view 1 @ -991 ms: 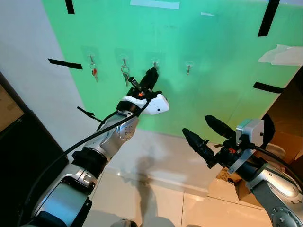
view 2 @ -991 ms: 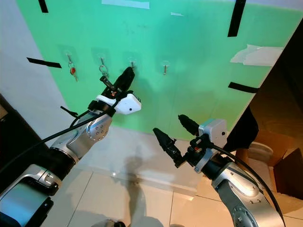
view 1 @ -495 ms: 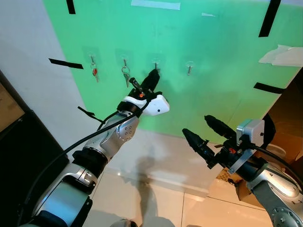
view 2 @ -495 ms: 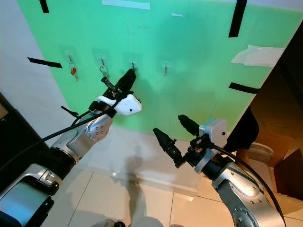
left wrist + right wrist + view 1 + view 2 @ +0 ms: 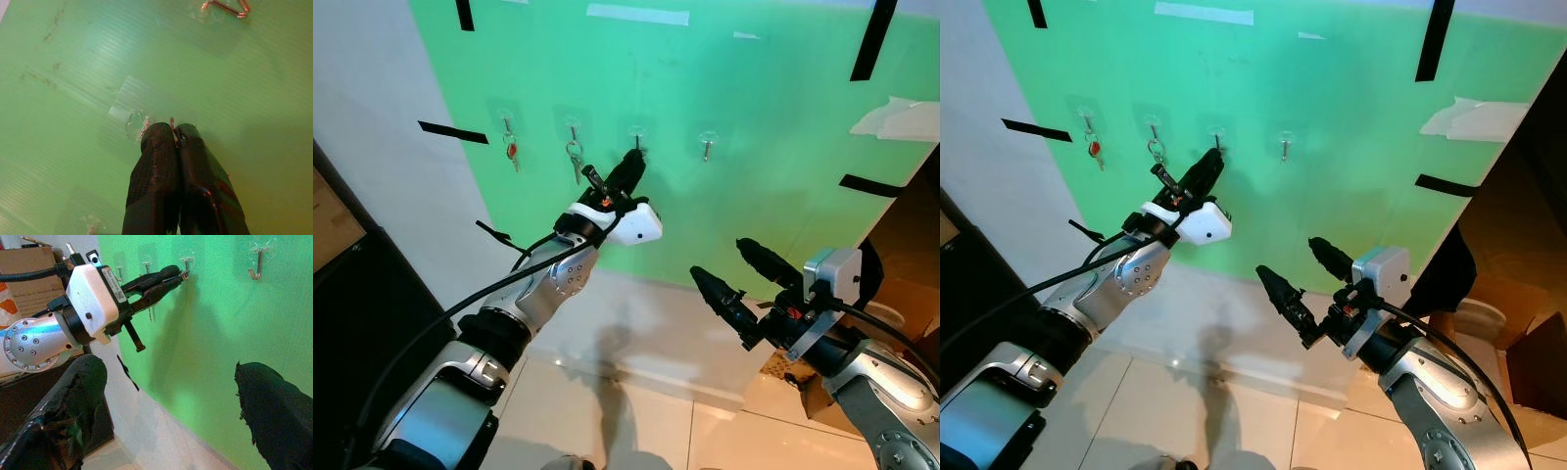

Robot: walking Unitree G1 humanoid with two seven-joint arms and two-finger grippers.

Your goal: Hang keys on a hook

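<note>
The left gripper [image 5: 631,164], fingers pinched on a thin key ring [image 5: 171,123], touches the third hook [image 5: 635,137]. The two hooks to its left hold keys [image 5: 574,155]. The right gripper [image 5: 744,276] hangs spread, empty.

The left gripper [image 5: 174,131] rises from the bottom centre of the frame, its two black fingers [image 5: 154,166] pressed together with no gap between them. A thin metal ring [image 5: 171,123] pokes out at their tips. Just left of the tips sits a clear hook [image 5: 136,123] stuck to the green board [image 5: 68,98], which forms the background. In the upper right corner, a copper-coloured wire loop [image 5: 225,6] lies against the board. Another faint clear hook [image 5: 92,223] shows at the lower left.
</note>
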